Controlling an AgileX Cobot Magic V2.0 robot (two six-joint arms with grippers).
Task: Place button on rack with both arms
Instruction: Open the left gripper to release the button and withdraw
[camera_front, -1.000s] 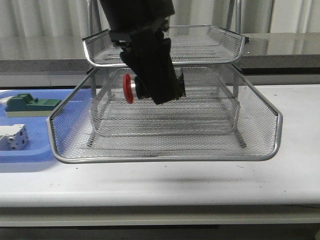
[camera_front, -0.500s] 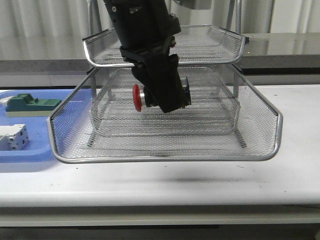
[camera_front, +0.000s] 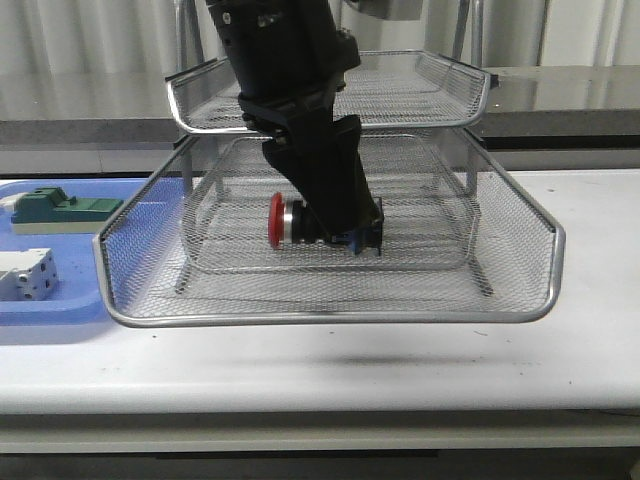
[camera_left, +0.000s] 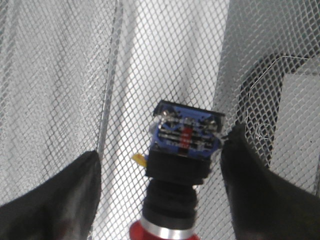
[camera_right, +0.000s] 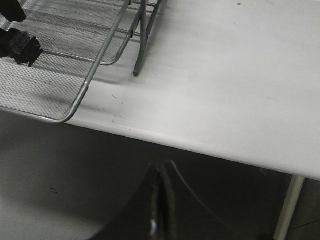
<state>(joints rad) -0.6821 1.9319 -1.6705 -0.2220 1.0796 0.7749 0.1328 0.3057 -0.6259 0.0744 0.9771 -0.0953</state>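
The button (camera_front: 283, 220), with red cap, black body and blue rear block, lies on its side on the mesh of the bottom tier of the silver wire rack (camera_front: 330, 318). My left gripper (camera_front: 338, 236) reaches down into that tier over the button. In the left wrist view the button (camera_left: 182, 150) lies between the two dark fingers (camera_left: 75, 200), which stand wide apart. The left gripper (camera_left: 165, 145) is open; one finger is near the blue block, the other is well clear. My right gripper (camera_right: 159, 200) is shut and empty, hanging past the table's front edge, away from the rack (camera_right: 90, 80).
A flat blue tray (camera_front: 60, 300) lies left of the rack with a green block part (camera_front: 60, 207) and a white boxy part (camera_front: 25, 275) on it. The rack's top tier (camera_front: 400, 115) sits just behind my left arm. The white table (camera_right: 225, 75) stretches right of the rack.
My left gripper has come down and a little to the right inside the bottom tier, bringing the button down to the mesh. Its jaws now stand apart around the button.
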